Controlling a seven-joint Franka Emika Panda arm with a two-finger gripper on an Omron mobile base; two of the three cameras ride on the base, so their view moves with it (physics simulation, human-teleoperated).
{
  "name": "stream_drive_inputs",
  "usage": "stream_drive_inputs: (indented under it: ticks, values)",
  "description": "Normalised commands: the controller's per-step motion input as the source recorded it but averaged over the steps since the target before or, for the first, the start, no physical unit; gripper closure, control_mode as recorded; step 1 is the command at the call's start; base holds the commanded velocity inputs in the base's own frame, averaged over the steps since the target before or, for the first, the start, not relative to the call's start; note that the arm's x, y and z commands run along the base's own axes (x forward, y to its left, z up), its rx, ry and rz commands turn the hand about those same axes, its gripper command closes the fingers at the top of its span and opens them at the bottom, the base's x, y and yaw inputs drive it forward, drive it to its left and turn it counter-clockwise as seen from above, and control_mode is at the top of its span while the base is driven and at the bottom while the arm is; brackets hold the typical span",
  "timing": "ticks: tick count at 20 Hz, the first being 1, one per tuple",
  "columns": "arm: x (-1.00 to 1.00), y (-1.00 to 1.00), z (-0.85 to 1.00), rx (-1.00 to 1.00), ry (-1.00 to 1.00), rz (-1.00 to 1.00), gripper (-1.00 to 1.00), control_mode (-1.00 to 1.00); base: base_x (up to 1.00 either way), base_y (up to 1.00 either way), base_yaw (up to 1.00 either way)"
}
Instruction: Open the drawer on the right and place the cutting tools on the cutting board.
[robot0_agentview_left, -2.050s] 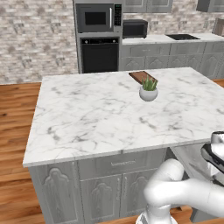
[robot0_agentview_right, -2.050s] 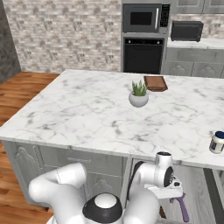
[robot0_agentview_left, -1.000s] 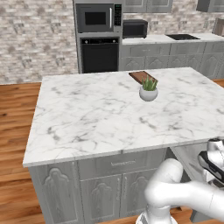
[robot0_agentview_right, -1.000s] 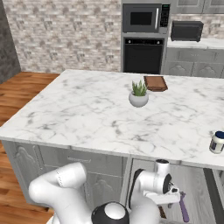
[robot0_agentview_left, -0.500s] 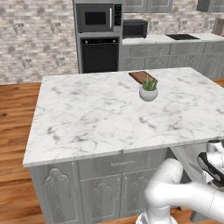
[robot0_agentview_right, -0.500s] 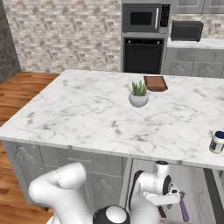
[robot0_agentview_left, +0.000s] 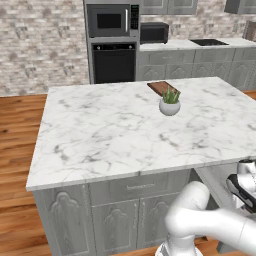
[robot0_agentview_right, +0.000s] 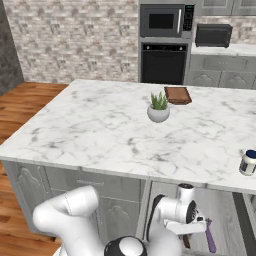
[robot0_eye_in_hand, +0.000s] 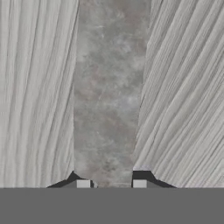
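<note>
Gripper (robot0_eye_in_hand: 111, 184) down in the open drawer (robot0_agentview_right: 227, 215), jaws clamped on the knife blade (robot0_eye_in_hand: 109, 96).
Right base view alone shows the purple peeler (robot0_agentview_right: 209, 239) beside the hand; jaws were wide a second ago.

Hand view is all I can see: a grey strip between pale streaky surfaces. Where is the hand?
Observer: The gripper is down inside the open drawer, below the marble island top.
Operator: Anything else in there?
Observer: A purple peeler lies just to the gripper's right.
Operator: And the board?
Observer: The cutting board sits at the island's far edge, just behind a small potted plant, with nothing on it.
</note>
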Motion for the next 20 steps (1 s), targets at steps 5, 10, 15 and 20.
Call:
stream_drive_inputs:
  ticks: [5, 10, 15, 20]
  values:
    - [-0.08, 0.01, 0.75, 0.00, -0.18, 0.00, 1.00, -1.00, 0.00, 0.00, 0.00]
    - [-0.01, 0.01, 0.38, 0.00, -0.05, 0.00, 1.00, -1.00, 0.00, 0.00, 0.00]
    - [-0.03, 0.00, 0.18, 0.00, -0.01, 0.00, 1.00, -1.00, 0.00, 0.00, 0.00]
    - [-0.06, 0.00, 0.52, 0.00, -0.06, 0.02, 1.00, -1.00, 0.00, 0.00, 0.00]
